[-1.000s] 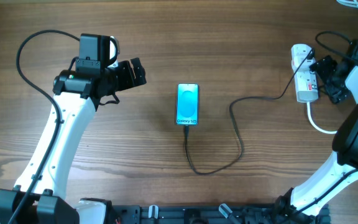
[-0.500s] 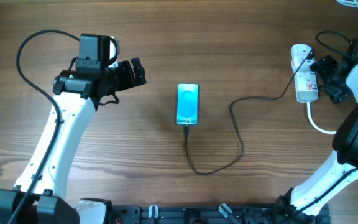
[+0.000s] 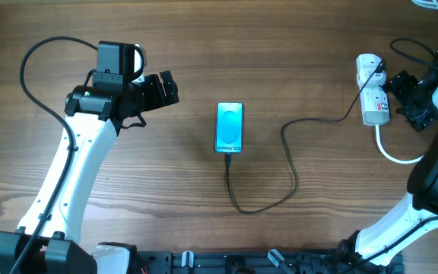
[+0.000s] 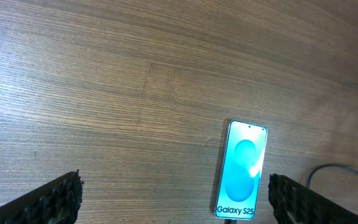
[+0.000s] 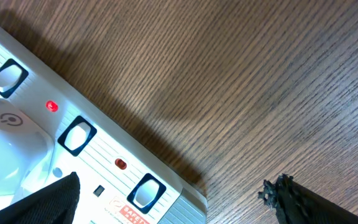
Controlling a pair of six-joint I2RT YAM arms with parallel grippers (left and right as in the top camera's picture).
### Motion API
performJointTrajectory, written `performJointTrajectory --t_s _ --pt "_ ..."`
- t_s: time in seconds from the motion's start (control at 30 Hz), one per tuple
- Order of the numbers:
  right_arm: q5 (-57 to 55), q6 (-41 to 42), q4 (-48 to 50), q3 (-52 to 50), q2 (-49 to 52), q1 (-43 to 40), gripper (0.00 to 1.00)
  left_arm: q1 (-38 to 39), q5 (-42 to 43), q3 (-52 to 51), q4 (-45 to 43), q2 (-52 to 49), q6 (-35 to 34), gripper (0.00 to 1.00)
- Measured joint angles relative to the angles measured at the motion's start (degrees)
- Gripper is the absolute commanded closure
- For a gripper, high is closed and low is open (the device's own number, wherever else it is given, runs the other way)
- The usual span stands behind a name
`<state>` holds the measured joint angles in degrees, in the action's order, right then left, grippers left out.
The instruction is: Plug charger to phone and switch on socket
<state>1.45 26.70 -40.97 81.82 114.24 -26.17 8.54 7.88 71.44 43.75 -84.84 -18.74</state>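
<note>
Seen from above, the left gripper (image 3: pixel 169 89) hovers with fingers spread wide over bare wood, well left of the phone (image 3: pixel 230 127). The phone lies flat mid-table, its screen lit blue. The black charger (image 3: pixel 291 164) meets its lower end, then loops right to the white socket (image 3: pixel 372 99). The right gripper (image 3: pixel 400 95), fingers also apart and holding nothing, sits just beside the socket. Up close, one red lamp (image 5: pixel 51 106) glows by a switch (image 5: pixel 78 135). A good press probably needs one fingertip coming straight down, without shoving the strip or tugging the cable. The brown, wood-grain table (image 3: pixel 204 46) fills every view; no room shows.
</note>
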Motion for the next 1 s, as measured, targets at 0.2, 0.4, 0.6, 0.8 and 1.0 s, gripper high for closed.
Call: performJointTrajectory --t_s 0.2,0.4,0.6,0.8,1.0 --pt "-0.44 -2.03 -0.24 0.00 0.00 0.00 0.00 0.00 0.00 0.00 0.00 0.00 0.00 0.00" --pt "-0.70 -7.63 -3.04 0.00 0.02 -0.02 0.00 0.00 0.02 0.00 0.00 0.00 0.00 0.00" --pt "-0.94 -10.38 -1.90 -0.02 0.02 0.00 0.00 0.00 0.00 0.02 0.00 0.00 0.00 0.00" --pt "-1.09 -10.56 3.72 -0.02 0.02 -0.02 0.00 0.00 0.02 0.00 0.00 0.00 0.00 0.00" --pt "-1.09 -10.58 7.87 -0.02 0.00 0.00 0.00 0.00 0.02 0.00 0.00 0.00 0.00 0.00"
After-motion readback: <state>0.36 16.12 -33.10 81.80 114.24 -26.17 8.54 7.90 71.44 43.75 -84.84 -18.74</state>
